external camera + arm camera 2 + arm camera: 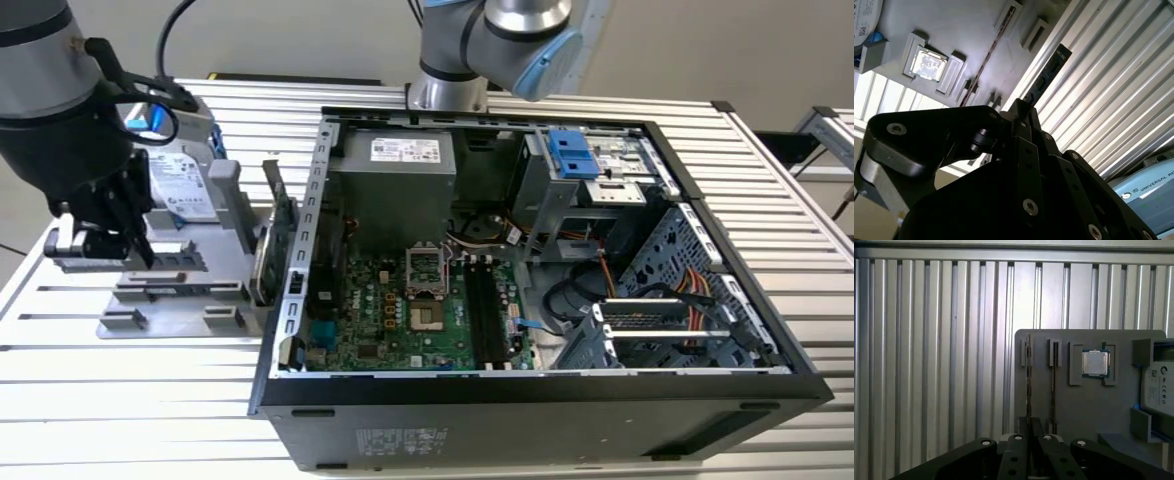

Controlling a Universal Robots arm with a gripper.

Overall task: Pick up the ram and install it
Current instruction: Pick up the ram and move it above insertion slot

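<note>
End effector (1022, 107) clenched on ram (1048, 72) — thin, long, dark stick, bluish patches — near gray fixture (954, 30).

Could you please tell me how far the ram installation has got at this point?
Done: the tool is at the grey fixture and looks closed on the ram. In hand: the pick-up; I cannot tell whether the stick is clear of its slot. Left: the install, since the black memory slots on the motherboard in the open case look empty.
</note>
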